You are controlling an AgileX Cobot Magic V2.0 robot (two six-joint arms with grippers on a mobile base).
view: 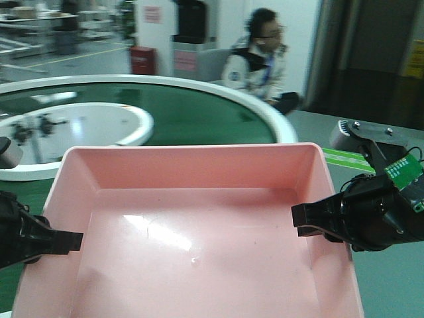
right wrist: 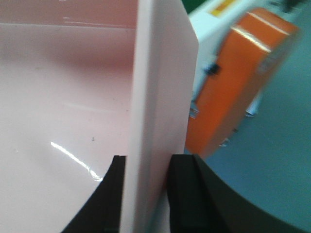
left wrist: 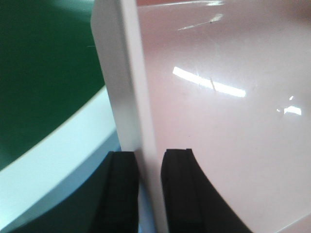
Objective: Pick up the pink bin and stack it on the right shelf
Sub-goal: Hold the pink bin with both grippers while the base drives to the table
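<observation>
The pink bin (view: 199,265) sat between the two claws, open top up, its inside bare and glossy with streaks of lamp glare on the floor. The left claw (view: 61,242) was clenched on the bin's left wall. In the left wrist view one black finger (left wrist: 181,194) lay inside against the pink wall and the other (left wrist: 121,194) outside it, with the wall pinched upright between them. The right claw (view: 317,224) grasped the opposite wall in the same way. The right wrist view showed one finger (right wrist: 109,204) inside the bin and one (right wrist: 187,199) outside, both pressed to the wall. Each grip sat partway along its wall, so the bin spanned the whole gap from one claw to the other.

Beyond the claws, past the bin's far wall, lay a round green belt (view: 199,112) with a white rim (view: 278,122). Below and outside the left claw, white rim and green belt showed under the bin's corner. Just outside the right claw a blurred orange box-like thing (right wrist: 233,87) stood against a white body, above a grey-green surface (right wrist: 272,160). Whether the bin's bottom touched anything could not be told. Far beyond the right claw sat a person (view: 258,63) in a pale jacket, and a red box (view: 142,59) stood far beyond the belt.
</observation>
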